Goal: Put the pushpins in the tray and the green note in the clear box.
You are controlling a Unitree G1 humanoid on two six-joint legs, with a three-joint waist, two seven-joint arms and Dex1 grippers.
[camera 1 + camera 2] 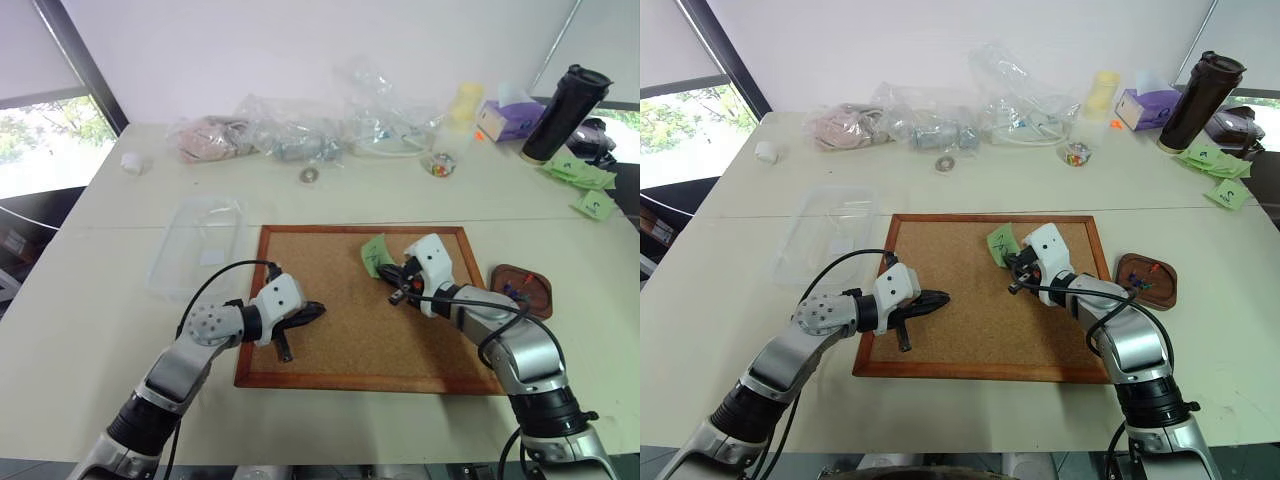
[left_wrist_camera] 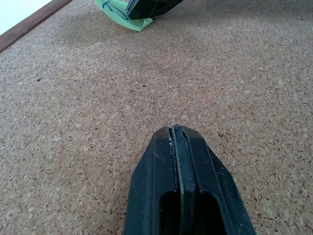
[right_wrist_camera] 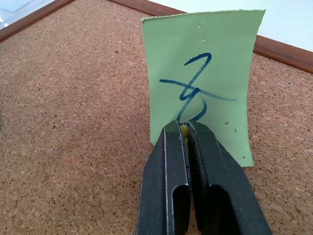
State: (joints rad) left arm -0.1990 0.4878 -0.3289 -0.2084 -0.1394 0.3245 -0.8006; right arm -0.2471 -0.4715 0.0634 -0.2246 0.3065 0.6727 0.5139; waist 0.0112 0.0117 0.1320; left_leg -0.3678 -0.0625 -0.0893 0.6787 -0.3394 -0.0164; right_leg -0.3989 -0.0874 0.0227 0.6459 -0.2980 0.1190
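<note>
The green note [image 3: 205, 83], pale green with blue handwriting, stands tilted up off the cork board [image 1: 350, 330] near its far right part. My right gripper [image 3: 181, 128] is shut on a pushpin in the note's lower part, and a speck of yellow shows between the fingertips. My left gripper [image 1: 318, 309] is shut on nothing, low over the board's left part, pointing toward the note. The dark reddish-brown tray [image 1: 540, 300] lies right of the board, with small pushpins [image 1: 1143, 283] in it, one of them red. The clear box [image 1: 195, 245] lies left of the board.
Wrinkled clear bags [image 1: 300, 135] line the table's back. A small jar of coloured pins [image 1: 440, 165], a black tumbler [image 1: 565, 112], a purple tissue box [image 1: 505, 118] and a bunch of green notes [image 1: 580, 175] stand at the back right.
</note>
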